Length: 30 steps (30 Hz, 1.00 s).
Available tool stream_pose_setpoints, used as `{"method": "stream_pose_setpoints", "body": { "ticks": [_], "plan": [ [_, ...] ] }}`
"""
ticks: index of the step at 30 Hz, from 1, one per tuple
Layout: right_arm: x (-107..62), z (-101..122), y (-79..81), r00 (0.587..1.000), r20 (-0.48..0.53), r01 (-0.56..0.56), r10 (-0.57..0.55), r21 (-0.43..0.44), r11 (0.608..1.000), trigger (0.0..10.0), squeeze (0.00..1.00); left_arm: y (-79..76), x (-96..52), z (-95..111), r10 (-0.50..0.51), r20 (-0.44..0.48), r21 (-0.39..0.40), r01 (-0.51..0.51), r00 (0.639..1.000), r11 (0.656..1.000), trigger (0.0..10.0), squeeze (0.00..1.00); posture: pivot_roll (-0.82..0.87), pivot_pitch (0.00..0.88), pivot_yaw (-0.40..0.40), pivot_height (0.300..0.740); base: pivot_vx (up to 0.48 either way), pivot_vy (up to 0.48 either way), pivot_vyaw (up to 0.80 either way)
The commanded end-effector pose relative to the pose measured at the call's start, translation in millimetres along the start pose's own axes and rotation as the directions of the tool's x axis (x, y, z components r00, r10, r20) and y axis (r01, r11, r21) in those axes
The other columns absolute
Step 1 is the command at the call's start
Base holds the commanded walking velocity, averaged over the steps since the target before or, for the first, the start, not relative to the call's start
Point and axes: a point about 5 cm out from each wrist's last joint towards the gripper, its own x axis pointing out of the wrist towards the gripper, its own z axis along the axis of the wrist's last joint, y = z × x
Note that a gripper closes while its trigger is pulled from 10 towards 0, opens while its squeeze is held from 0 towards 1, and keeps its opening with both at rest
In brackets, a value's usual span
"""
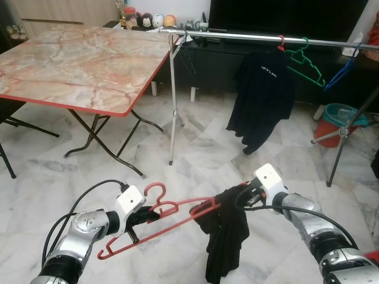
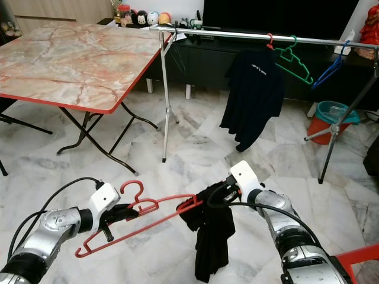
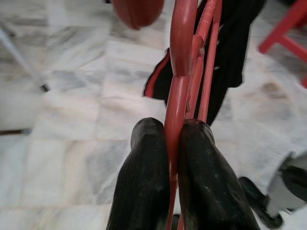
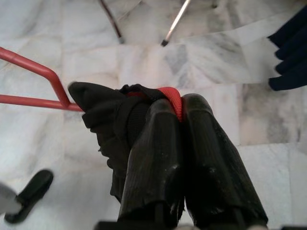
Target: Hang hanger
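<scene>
The room has a white marble tile floor [image 1: 201, 160]. A folding table [image 1: 77, 65] with a marble-pattern top and red edging stands at the robot's left. A metal clothes rail [image 1: 266, 39] runs across the back, carrying a black shirt [image 1: 263, 97], a green hanger [image 1: 305, 62] and a blue hanger [image 1: 342, 72]. A dark TV cabinet [image 1: 207, 62] sits behind the rail, and a bucket [image 1: 337, 121] stands on the floor at the right.

The red hanger [image 1: 151, 228] is held above the floor between both arms, draped with a black garment [image 1: 225, 236] at its right end. The left claw [image 1: 139, 218] is closed on the hanger near its hook. The right claw [image 1: 240, 198] is closed on the black garment beside the hanger's end.
</scene>
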Motion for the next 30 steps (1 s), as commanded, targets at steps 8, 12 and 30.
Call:
{"method": "stream_pose_setpoints", "body": {
  "ticks": [8, 12, 30],
  "plan": [
    [-1.8, -5, -7.6, 0.987, 0.02, 0.158, -0.16, 0.074, 0.985, 0.0, 0.0, 14.5, -6.6, -15, 0.278, -0.076, 0.063, -0.274, 0.957, 0.96, 10.0, 0.0, 0.11, 0.0, -0.028, 0.74, 0.0, 0.0, 0.0],
    [1.8, 0, -2.0, 0.978, 0.08, 0.183, -0.193, 0.12, 0.976, 0.0, 0.0, 13.1, 2.4, -9, 0.366, -0.033, 0.049, -0.364, 0.93, 0.93, 10.0, 0.0, 0.11, 0.0, -0.028, 0.74, 0.0, 0.0, 0.0],
    [0.8, -28, 17.3, 0.883, 0.074, 0.412, -0.464, 0.351, 0.841, 0.0, 0.0, 7.9, 24.4, 8, 0.582, 0.089, -0.254, -0.546, 0.808, 0.798, 10.0, 0.0, 0.11, 0.0, -0.022, 0.74, 0.0, 0.0, 0.0]
  ]
}}
